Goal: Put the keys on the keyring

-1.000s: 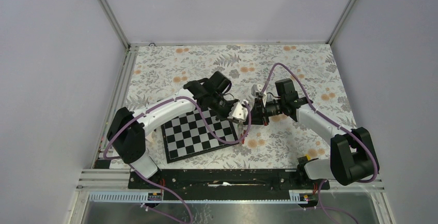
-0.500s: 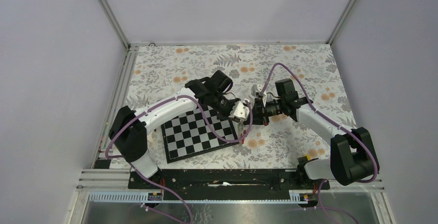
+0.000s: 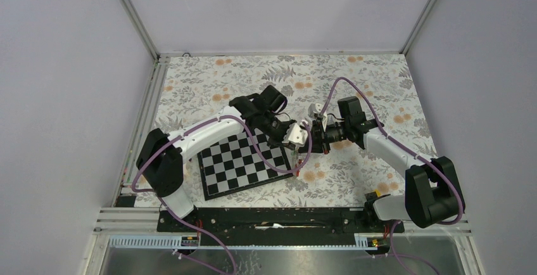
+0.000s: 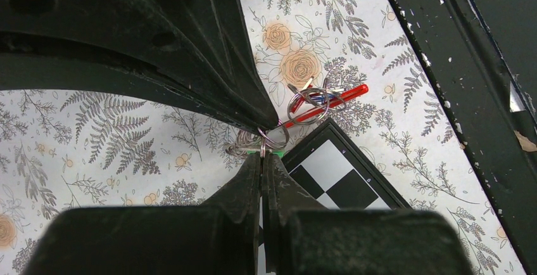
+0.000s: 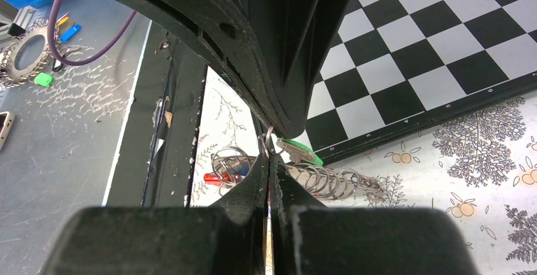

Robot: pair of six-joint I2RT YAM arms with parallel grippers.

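Left end effector (image 4: pixel 261 161) and right end effector (image 5: pixel 269 164) tip to tip above tabletop (image 4: pixel 95 148), both clenched on green key (image 5: pixel 301 151) by its wire ring. Keyring (image 4: pixel 330 101) hung above tabletop just beside chessboard (image 4: pixel 345 180) corner, tangled with blue key (image 4: pixel 322 97) and wire rings. Judged: green key still on the rings. Counted one green key, one blue, one keyring; other keys not made out.

the floral-print desk (image 3: pixel 380 72) has a black-and-white chessboard (image 3: pixel 244 164) lying on it, red keyring (image 4: pixel 329 105) just off its corner
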